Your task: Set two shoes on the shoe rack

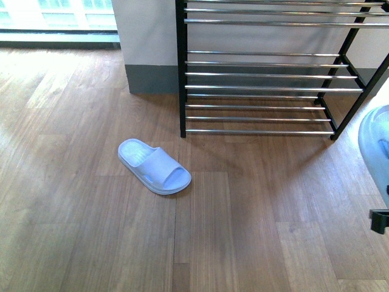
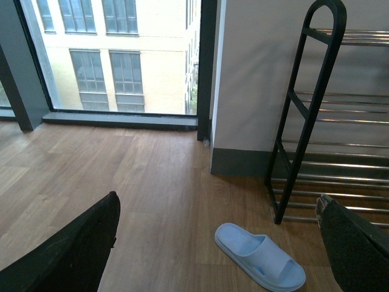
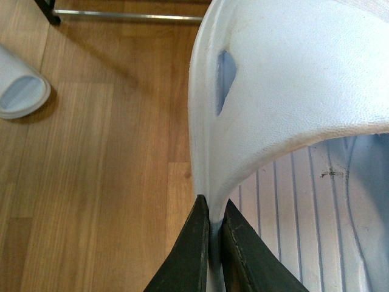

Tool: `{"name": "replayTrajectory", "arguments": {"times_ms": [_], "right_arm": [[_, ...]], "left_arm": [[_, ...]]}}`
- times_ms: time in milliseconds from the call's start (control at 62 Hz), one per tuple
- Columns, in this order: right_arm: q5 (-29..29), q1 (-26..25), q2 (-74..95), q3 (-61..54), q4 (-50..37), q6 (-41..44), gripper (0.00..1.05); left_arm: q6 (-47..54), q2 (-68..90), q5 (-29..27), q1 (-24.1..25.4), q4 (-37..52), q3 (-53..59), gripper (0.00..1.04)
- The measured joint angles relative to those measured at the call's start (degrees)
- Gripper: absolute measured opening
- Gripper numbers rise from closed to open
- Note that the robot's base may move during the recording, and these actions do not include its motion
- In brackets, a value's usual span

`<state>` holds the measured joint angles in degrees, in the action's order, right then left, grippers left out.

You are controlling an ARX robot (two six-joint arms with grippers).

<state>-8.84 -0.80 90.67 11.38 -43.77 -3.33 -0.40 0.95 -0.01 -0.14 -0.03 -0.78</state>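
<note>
**Figure.** The right hand [image 3: 213,210] was closed almost flat, its two dark fingers [image 3: 188,255] pinching only the thin edge of the strap of the held slide [image 3: 292,79]. This pale blue slide appeared lifted off the wooden floor [image 1: 255,231], near the right front foot of the shoe rack [image 1: 182,73]. The second slide [image 1: 154,165] lay sole-down on the floor, just in front of and to the left of the rack's left front foot. The left hand [image 2: 219,207] was spread wide, held nothing and hung above the floor, facing the rack. Neither slide was yet on a tier.

**Likely hazards.**
- The grip was narrow and on soft rubber, so the slide could swing or peel out of the fingers during the carry.
- The hanging sole could strike the rack's slanted right post on approach.
- The tiers were thin, spaced rods, so a slide released tilted or near the front rod could tip off or wedge between them.
</note>
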Motion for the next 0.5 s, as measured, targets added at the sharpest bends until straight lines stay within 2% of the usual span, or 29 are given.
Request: {"name": "replayTrajectory", "arguments": {"times_ms": [161,500], "right_arm": [[-0.5,0.5,-13.6,-2.3,7.4,-2.8,0.02],[-0.3,0.7,-15.4,-2.5,7.8,-3.6,0.02]], "left_arm": [[0.0,0.0,0.0,0.0,0.0,0.0,0.95],[0.0,0.0,0.0,0.0,0.0,0.0,0.95]]}}
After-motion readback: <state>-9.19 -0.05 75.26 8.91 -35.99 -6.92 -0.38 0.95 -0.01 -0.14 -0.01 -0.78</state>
